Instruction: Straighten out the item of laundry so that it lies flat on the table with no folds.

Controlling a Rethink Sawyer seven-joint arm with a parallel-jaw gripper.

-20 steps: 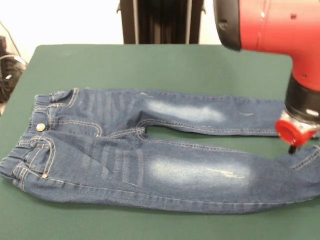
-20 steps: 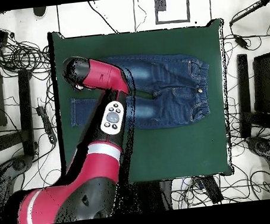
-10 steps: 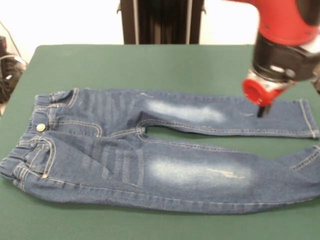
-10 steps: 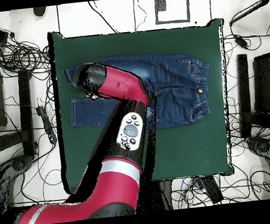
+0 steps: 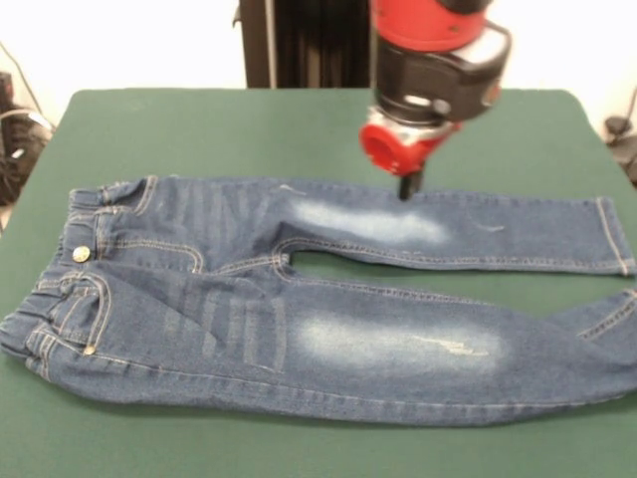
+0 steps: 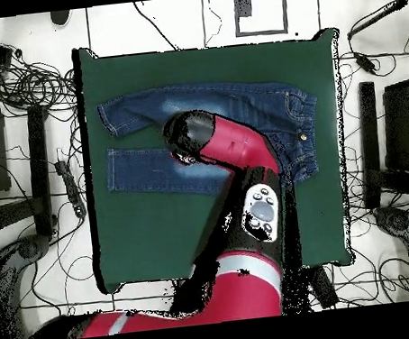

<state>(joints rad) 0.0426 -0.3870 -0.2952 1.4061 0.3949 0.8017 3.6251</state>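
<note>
The item of laundry (image 5: 299,299), a small pair of blue jeans, lies spread on the green table (image 5: 199,129), waist at the left and both legs running right. The far leg ends in a flat cuff (image 5: 612,234). At the right edge the near leg's end (image 5: 607,319) bends upward with a crease. My gripper (image 5: 408,185) hangs just above the far leg's faded thigh patch, shut with nothing in it. In the overhead view the jeans (image 6: 265,107) lie waist to the right, and the red arm (image 6: 224,147) covers their middle and hides the gripper.
Green cloth (image 6: 161,236) extends well beyond the jeans on the far side. Cables and dark equipment (image 6: 18,87) lie on the floor around the table. More cables (image 5: 15,139) show past the table's left edge.
The arm has swung from the legs' cuff end toward the middle of the jeans and risen slightly. The far cuff is now uncovered. The jeans have barely shifted.
</note>
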